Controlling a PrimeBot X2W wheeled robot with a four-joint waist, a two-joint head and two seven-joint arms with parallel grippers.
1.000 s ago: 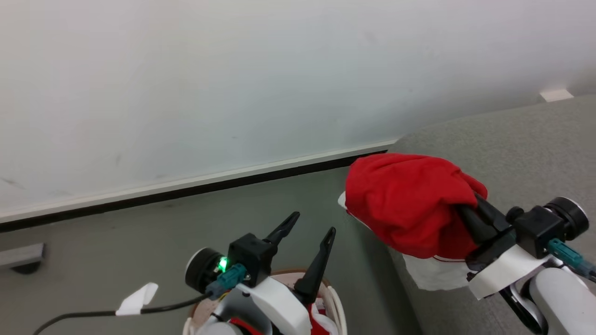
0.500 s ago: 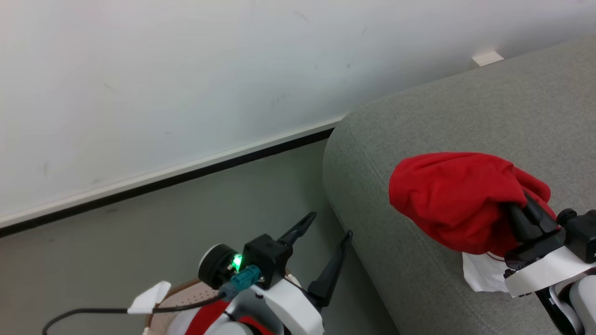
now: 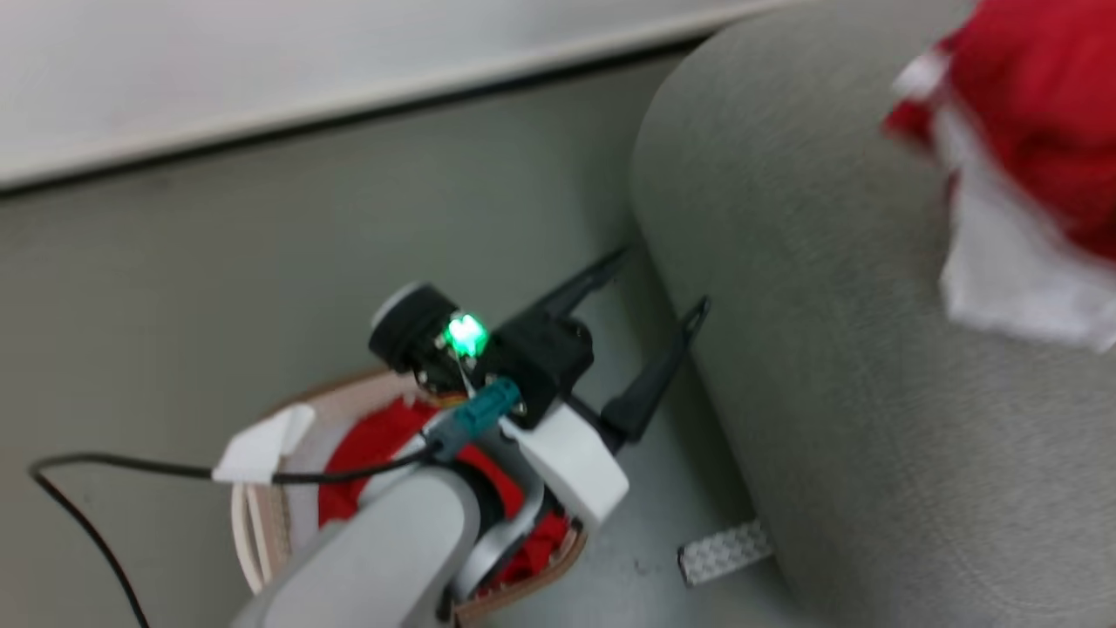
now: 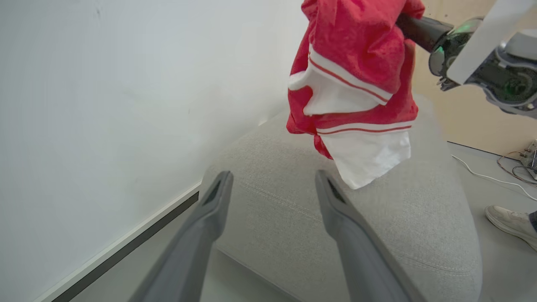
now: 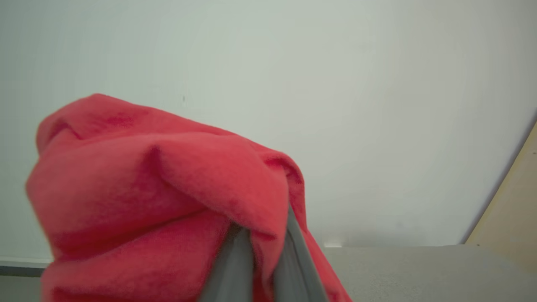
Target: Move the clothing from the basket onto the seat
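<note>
Head view, nearest us: the basket (image 3: 261,532) sits on the floor (image 3: 218,262) under our left forearm, behind and below the left pincer (image 3: 663,279), and the rest of the clothing (image 3: 375,445) lies red inside it. A black cable (image 3: 131,467) with a white tag (image 3: 257,440) leaves the wrist, where a green light (image 3: 466,333) glows. The left pincer's two fingers are spread wide and hold nothing. Its tips hang just beside the rounded edge of the seat (image 3: 872,392); whether they touch it we cannot tell. Back from the tips, a small grey patterned strip (image 3: 724,551) lies on the floor at the seat's foot.

In the left wrist view we look between those spread fingers onto the grey cushion. Beyond and above the tips hangs the garment (image 4: 352,54), red with white trim and stripes, over the cushion; whether its lowest white corner touches the fabric we cannot tell. Our right pincer (image 4: 413,27) reaches into it from the right, high above the left one.

In the right wrist view the right pincer's fingers stand close together, clamped on the garment, with red cloth bunched over them and hiding the tips. Past it lies the far end of the seat, then the pale wall (image 5: 377,105). Beyond the seat, to the right of the left pincer, a person's shoe (image 4: 509,220) rests on the floor
</note>
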